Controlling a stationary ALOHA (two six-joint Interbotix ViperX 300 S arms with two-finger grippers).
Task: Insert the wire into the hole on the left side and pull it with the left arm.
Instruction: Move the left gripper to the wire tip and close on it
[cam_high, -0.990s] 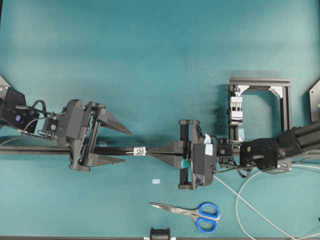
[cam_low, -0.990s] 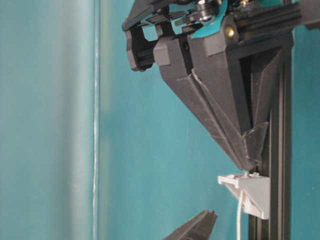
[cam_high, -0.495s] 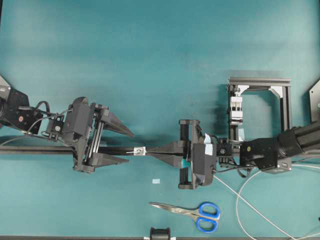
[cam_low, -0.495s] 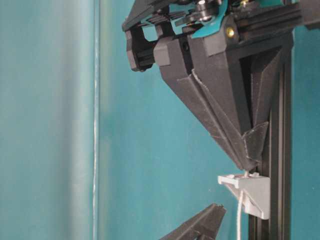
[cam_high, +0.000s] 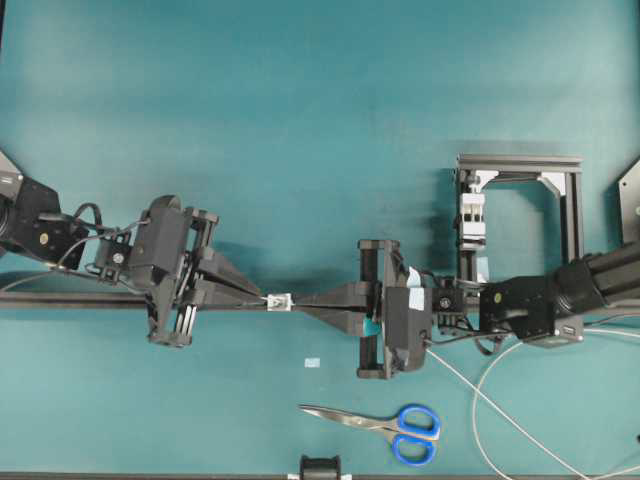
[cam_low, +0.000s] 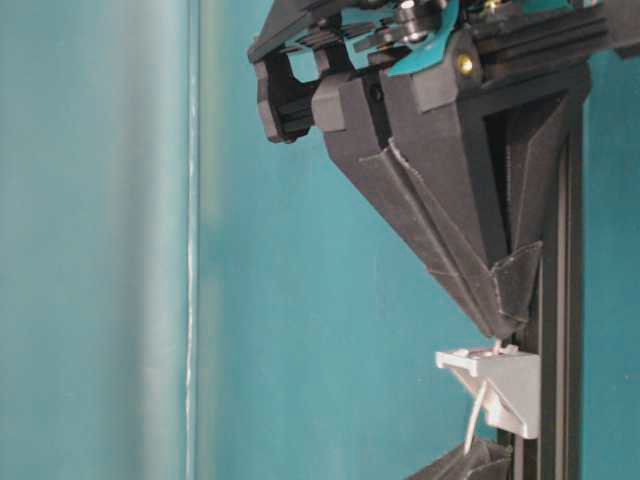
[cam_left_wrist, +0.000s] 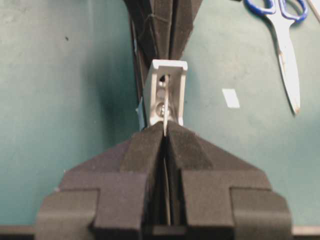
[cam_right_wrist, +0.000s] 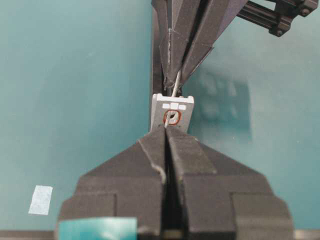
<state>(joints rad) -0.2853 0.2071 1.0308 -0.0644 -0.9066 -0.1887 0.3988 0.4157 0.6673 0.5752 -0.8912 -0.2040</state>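
Blue-handled scissors (cam_high: 385, 421) lie flat at six o'clock, blades closed. A small white tag (cam_high: 312, 362), possibly tape, lies just above. A black frame (cam_high: 545, 200) holding a white clip (cam_high: 470, 218) stands at three o'clock.

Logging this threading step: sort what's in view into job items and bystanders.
In the job:
- wire
- hole in the small white block
- left gripper, fingers shut on the wire tip
- right gripper, shut on the wire

Lying about:
- scissors
- white paper scrap
- black frame
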